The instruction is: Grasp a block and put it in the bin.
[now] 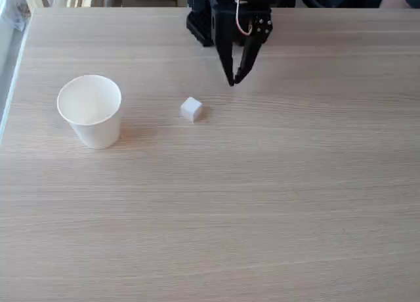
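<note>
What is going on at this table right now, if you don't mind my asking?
A black robot arm is set up to pick up the small white block and drop it into the paper cup. In the fixed view its hand points down at the wooden table, fingers nearly together, holding nothing, up and to the right of the block. The block lies untouched on the table, and the cup stands upright to its left.

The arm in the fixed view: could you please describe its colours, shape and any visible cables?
The arm is matte black, built of blocky, angular housings. Its gripper ends in two slim black fingers tapering to narrow tips. A thin pale cable, white with an orange tint, loops across the front of the wrist housing. No markings are legible.
</note>
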`<state>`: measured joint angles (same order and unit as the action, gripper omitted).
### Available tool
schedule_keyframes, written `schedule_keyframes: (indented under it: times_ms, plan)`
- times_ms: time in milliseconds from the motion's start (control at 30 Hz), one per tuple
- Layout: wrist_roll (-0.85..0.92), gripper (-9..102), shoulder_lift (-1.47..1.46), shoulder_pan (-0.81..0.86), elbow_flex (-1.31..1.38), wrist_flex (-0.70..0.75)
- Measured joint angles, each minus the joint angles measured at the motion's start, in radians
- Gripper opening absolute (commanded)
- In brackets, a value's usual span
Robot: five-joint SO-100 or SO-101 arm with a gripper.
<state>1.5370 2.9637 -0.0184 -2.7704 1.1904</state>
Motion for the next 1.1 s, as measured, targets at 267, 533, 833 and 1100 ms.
schedule_keyframes:
  times_ms: [267, 533, 833, 1100]
  plan:
    - [-0.130, 0, -0.313, 0.086, 0.227, -0.176]
    - [-0.307, 0, -0.495, 0.209, 0.336, -0.172]
    - [-0.325, 0, -0.661, 0.324, 0.396, -0.055]
    - [-0.301, 0, -0.781, 0.370, 0.402, -0.071]
